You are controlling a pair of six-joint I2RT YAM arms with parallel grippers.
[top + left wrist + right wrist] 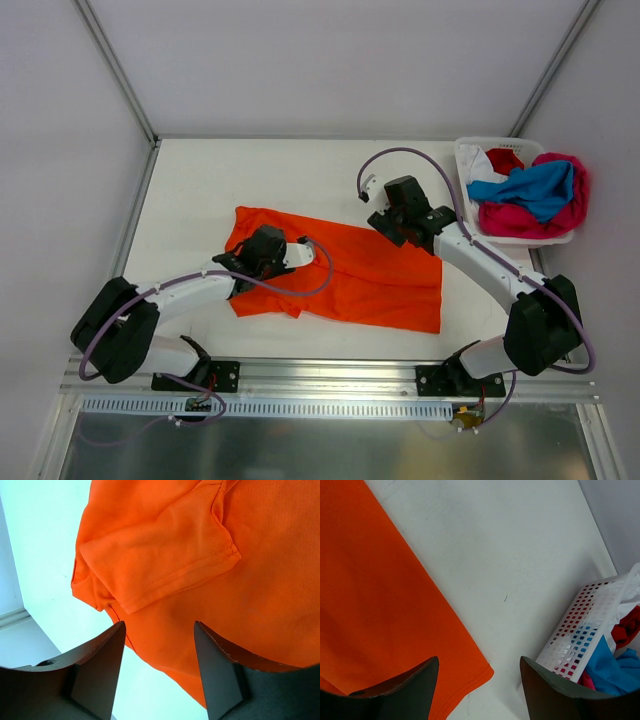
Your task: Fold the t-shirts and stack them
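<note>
A vivid orange t-shirt lies spread flat in the middle of the table. My left gripper hovers open over its left part. In the left wrist view the gripper is empty above a hemmed sleeve and the shirt's edge. My right gripper is open at the shirt's far right edge. In the right wrist view it stands empty over a hemmed corner of the orange shirt. Blue, magenta-pink, red and white shirts lie bunched in a basket.
The white plastic basket stands at the table's far right; it also shows in the right wrist view, close to the right finger. Metal frame rails border the white table on its left side.
</note>
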